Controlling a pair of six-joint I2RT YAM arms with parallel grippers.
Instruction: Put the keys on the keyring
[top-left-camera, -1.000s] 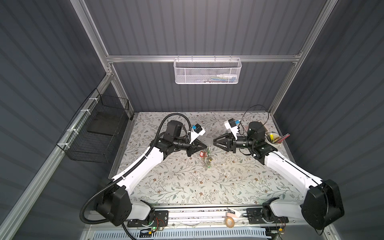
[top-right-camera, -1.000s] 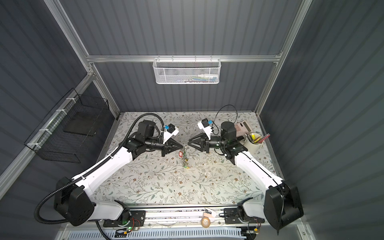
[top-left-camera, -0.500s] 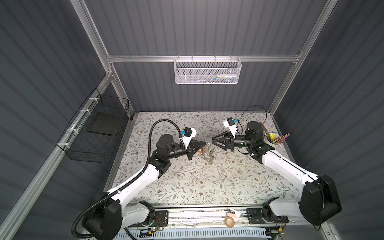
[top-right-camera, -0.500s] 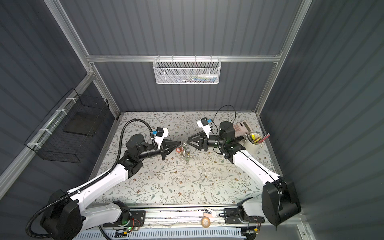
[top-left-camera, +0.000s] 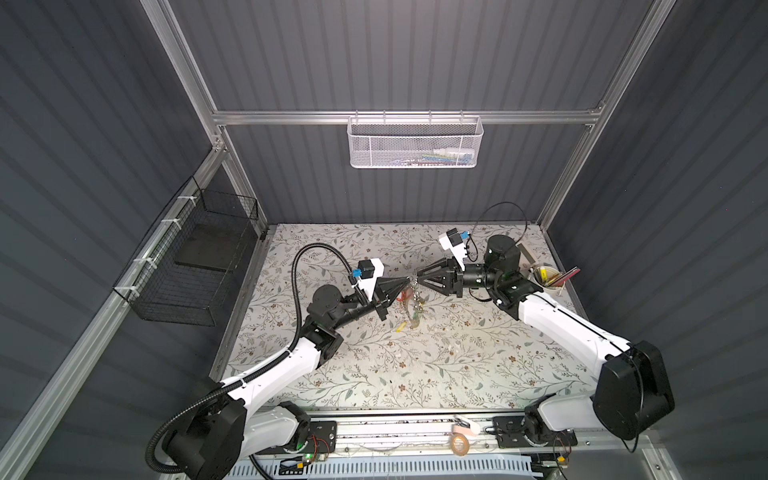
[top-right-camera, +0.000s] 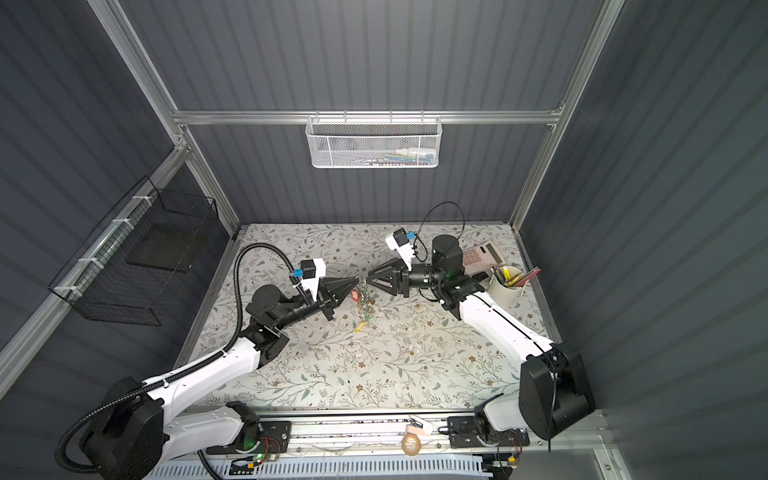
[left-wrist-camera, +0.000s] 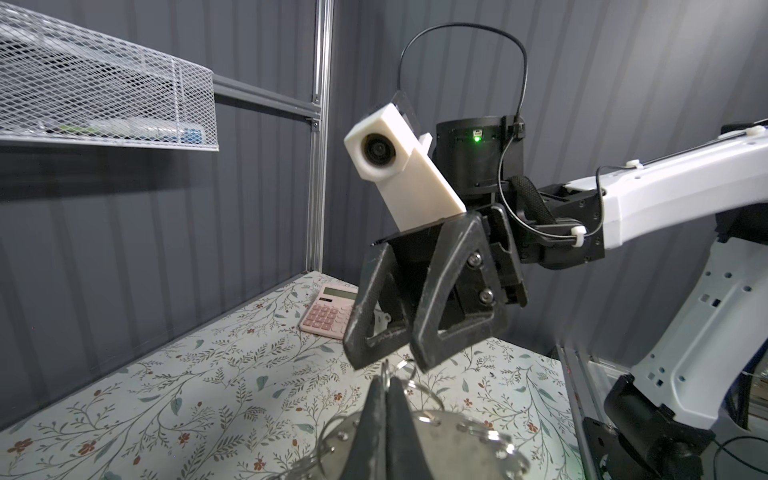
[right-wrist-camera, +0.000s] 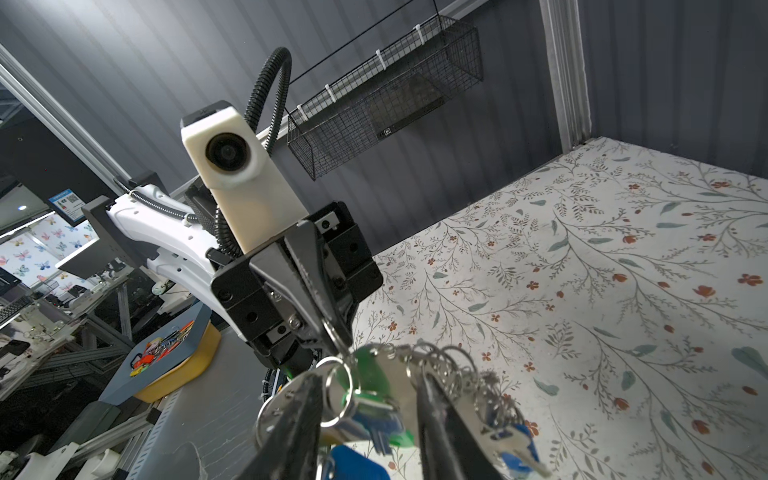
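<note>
Item: keyring (top-left-camera: 412, 302) w/ keys, status this sec. Loc: mid-table (top-left-camera: 457, 365), hanging off tip of L gripper (top-left-camera: 405, 281), lower end of bunch hanging well clear of the surface; red tag (top-right-camera: 354, 295) near top, yellow tag (top-left-camera: 400, 328) at bottom. L gripper: clamped tight on a thin ring at head of bunch. I take it for the keyring's loop, can't swear to it. R gripper (top-left-camera: 420, 281): jaws part-open, fingers (right-wrist-camera: 440, 424) one each side of the bunch in R wrist view, nothing visibly pinched. Keys (right-wrist-camera: 368, 376): green tag sits btwn those fingers, hard against the row of strung rings. Whether its small ring is on the loop yet: can't tell, too tangled. Change: a sec ago the two tips show a clear gap and the bunch dangles under L only. Now L arm sits higher and further back, re-aimed, R is pushed in, and the tips nearly touch over the head of the bunch. Meaning, my read: approach is over and it's at the fiddly bit, w/ L steadying the loop and R placed to catch the green set or work its ring on. Task not visibly done. Watch for: small rings slipping, bunch swinging when R closes.
</note>
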